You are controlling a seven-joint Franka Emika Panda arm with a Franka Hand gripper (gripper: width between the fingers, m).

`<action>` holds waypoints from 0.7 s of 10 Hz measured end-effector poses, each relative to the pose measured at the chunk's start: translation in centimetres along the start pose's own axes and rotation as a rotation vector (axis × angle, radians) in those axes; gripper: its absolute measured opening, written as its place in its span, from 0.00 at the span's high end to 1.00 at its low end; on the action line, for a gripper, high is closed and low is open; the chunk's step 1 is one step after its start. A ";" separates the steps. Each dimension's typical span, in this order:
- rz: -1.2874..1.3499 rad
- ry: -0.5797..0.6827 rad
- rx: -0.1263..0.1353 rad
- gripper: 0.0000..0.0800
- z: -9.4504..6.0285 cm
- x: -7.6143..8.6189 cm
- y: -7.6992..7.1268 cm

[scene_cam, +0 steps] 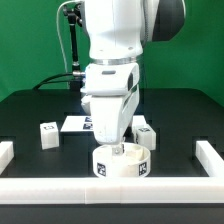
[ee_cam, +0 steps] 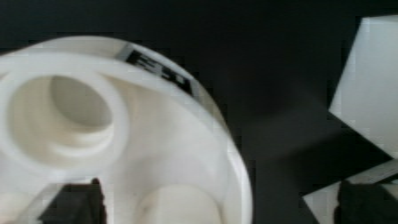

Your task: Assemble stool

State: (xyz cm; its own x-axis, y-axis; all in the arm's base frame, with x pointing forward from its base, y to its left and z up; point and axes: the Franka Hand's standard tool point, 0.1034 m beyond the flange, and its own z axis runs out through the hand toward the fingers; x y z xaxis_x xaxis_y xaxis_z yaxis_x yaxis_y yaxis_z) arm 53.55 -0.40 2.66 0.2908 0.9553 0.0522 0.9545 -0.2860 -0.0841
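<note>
Jaws low over seat (scene_cam: 121,164); loose leg (scene_cam: 46,134) nearby, apart.

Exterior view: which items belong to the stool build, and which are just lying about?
Job: round seat; leg on the exterior view's left; leg on its right.
Lying about: marker board; white border rails.

The white arm (scene_cam: 118,45) reaches straight down. Its gripper (scene_cam: 118,146) hangs low, pointing down. The dark fingers (ee_cam: 71,202) look blurry, but they are open and empty.
</note>
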 end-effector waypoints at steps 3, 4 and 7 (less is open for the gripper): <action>-0.006 -0.004 0.014 0.19 0.8 0.1 -0.3; -0.004 -0.005 0.021 0.19 1.2 0.0 -0.4; -0.002 -0.006 0.025 0.43 1.3 -0.2 -0.5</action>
State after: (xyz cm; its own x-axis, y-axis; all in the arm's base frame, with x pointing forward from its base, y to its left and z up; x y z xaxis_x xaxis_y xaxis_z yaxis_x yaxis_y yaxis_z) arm 52.95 -0.33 1.35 0.2889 0.9562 0.0464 0.9530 -0.2827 -0.1085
